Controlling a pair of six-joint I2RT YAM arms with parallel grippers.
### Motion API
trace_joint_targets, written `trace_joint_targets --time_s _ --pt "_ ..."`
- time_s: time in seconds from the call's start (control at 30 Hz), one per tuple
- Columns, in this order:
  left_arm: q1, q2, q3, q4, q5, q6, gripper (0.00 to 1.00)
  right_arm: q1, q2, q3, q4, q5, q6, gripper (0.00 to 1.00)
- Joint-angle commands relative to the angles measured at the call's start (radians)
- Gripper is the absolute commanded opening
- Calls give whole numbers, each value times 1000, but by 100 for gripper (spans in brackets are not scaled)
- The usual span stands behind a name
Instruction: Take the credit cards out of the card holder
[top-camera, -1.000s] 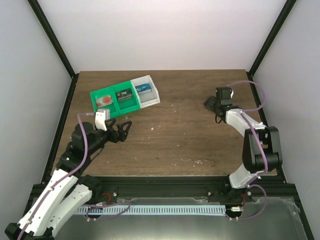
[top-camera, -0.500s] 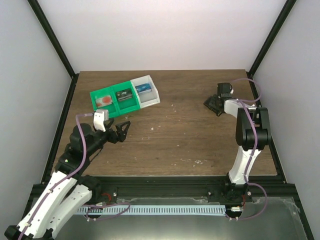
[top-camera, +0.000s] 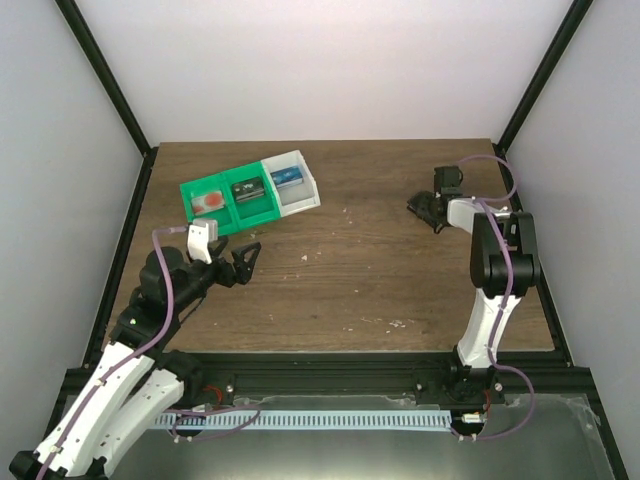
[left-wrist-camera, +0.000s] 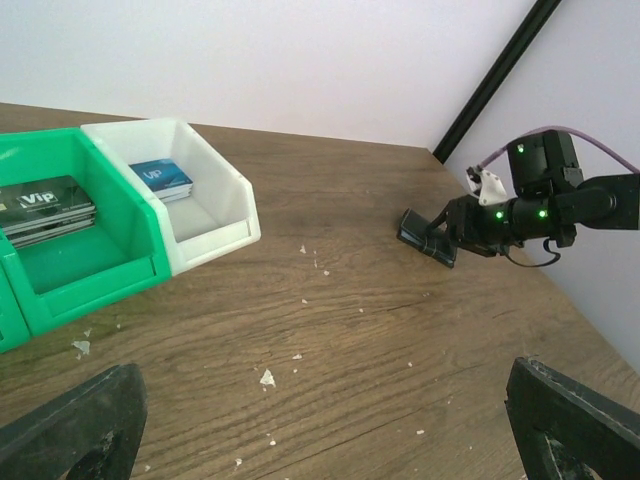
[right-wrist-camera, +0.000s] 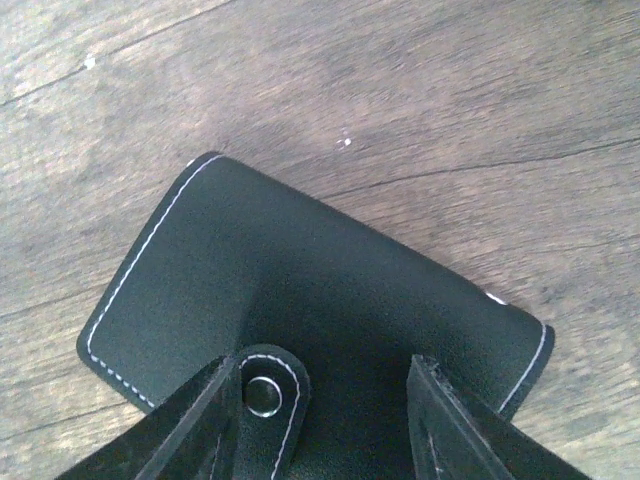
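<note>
Two tools noted. Found the card holder closed and flat on the counter, no credit cards showing. Saw the right tool right over the holder's near edge, jaws part-way apart with nothing visibly pinched, snap tab inside the gap and hard against one side, gap set roughly along the holder's long axis. Found the left tool spread wide, empty, well apart from the holder. Judged the right arm nearer for opening it.

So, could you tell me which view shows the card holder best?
The right wrist view: the holder fills the frame, stitching and snap tab clear. The top and left wrist views show only a small dark shape.
</note>
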Motion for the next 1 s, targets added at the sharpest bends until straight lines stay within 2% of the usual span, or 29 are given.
trace_joint_targets --time_s 0.0,0.4,0.53,0.67,0.97 --pt "4 -7 -14 11 2 11 100 58 16 -5 -129 -52 -59 47" --pt "4 -7 -16 17 15 16 100 192 -156 -190 -148 -111 -85 45" --pt "4 -7 -17 20 18 18 100 307 -201 -273 -151 -185 -69 45" --pt "4 -6 -18 18 18 19 100 446 -250 -340 -168 -192 -44 45" --pt "5 2 -17 19 18 17 100 666 -360 -424 -191 -242 -2 45"
